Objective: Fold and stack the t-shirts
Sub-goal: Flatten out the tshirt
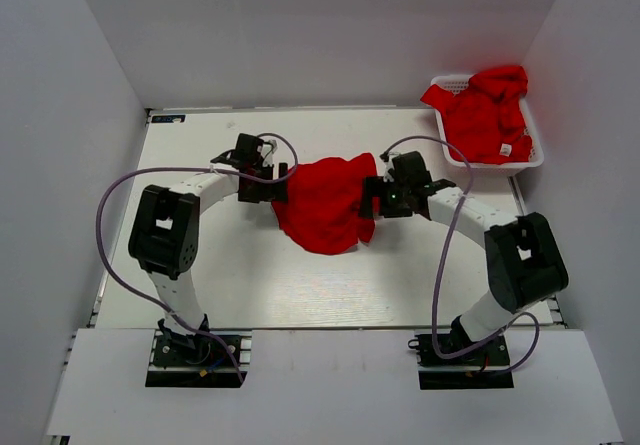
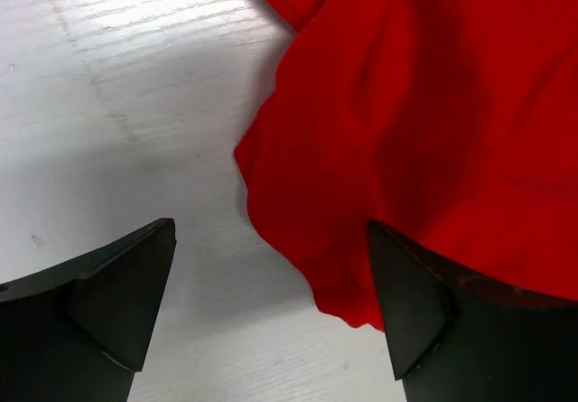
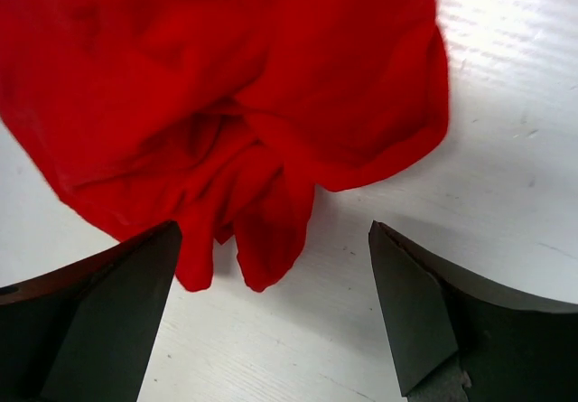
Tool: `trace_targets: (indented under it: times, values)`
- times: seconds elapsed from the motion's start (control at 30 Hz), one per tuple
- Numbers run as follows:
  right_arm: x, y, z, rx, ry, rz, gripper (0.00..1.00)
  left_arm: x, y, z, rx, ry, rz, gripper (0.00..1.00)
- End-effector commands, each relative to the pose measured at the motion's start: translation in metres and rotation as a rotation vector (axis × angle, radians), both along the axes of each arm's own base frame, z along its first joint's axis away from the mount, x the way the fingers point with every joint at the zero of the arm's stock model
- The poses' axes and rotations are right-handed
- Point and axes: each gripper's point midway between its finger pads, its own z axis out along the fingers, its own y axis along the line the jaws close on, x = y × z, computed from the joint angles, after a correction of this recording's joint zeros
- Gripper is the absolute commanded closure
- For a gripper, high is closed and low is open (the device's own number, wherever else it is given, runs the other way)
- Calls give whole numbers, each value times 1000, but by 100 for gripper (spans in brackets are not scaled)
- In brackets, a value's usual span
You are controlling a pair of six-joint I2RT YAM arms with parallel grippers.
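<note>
Both jaws wide apart, empty, beside crumpled red t-shirt (image 1: 325, 205) on white table (image 1: 300, 285) between white walls (image 1: 60, 115).

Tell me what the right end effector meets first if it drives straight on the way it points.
The right end effector would likely meet the crumpled red t-shirt first; its bunched edge lies just ahead, though depth is unclear.

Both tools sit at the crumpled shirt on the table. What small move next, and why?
Probably nudge the right tool forward and shut it on the bunched folds of the red t-shirt lying ahead of its open fingers. The shirt is crumpled, and the left tool is open too, so nothing is gripped for spreading.
</note>
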Motion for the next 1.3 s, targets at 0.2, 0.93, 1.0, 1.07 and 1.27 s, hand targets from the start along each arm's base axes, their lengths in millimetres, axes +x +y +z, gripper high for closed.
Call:
trace_targets:
  times: [0.2, 0.93, 1.0, 1.07, 1.27]
  values:
    - [-4, 10, -33, -79, 93, 9, 16, 4, -18, -9, 15, -15, -43, 19]
    - [20, 21, 32, -36, -81, 27, 100, 18, -24, 120, -95, -413, -22, 100]
    - [25, 17, 58, -37, -149, 16, 100, 20, -24, 152, -118, -496, -13, 100]
    - [37, 6, 98, -60, -264, -36, 100, 19, -23, 198, -155, -600, -9, 100]
    - [61, -45, 221, -114, -600, -299, 100, 27, -11, 310, -170, -842, 44, 100]
